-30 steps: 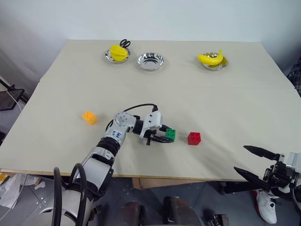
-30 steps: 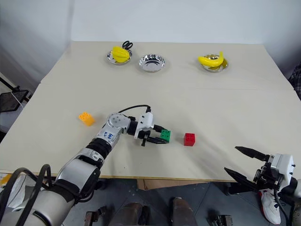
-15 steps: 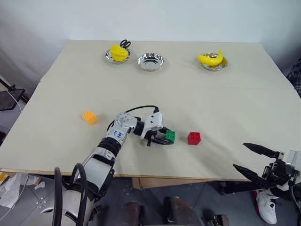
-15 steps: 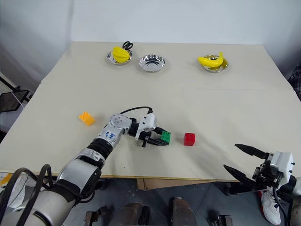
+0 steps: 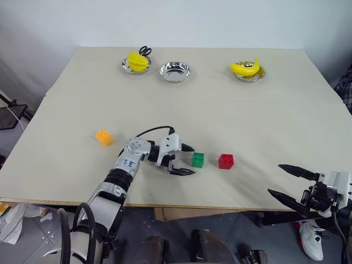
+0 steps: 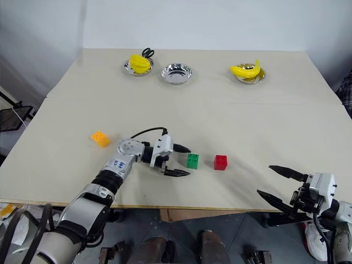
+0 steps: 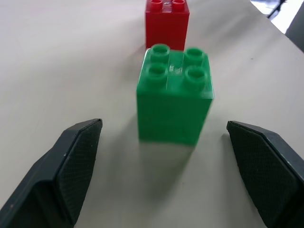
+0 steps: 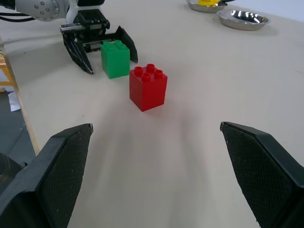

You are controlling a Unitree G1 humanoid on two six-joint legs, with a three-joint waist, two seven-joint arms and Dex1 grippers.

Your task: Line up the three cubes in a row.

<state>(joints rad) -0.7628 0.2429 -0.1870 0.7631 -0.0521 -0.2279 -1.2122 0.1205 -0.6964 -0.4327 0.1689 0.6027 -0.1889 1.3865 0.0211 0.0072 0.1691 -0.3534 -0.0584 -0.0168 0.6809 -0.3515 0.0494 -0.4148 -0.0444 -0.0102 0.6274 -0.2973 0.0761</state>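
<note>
Green cube [image 5: 198, 159] on table just beyond left claw [image 5: 185, 160], fingers spread wide, untouched, red cube [image 5: 226, 161] beside it

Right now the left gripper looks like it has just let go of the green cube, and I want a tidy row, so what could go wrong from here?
1. The left gripper is open, with its fingers beside the green cube; pulling away crookedly could nudge it toward the red cube.
2. The orange cube sits far off and farther back than the other two, so it may be placed off their line.
</note>
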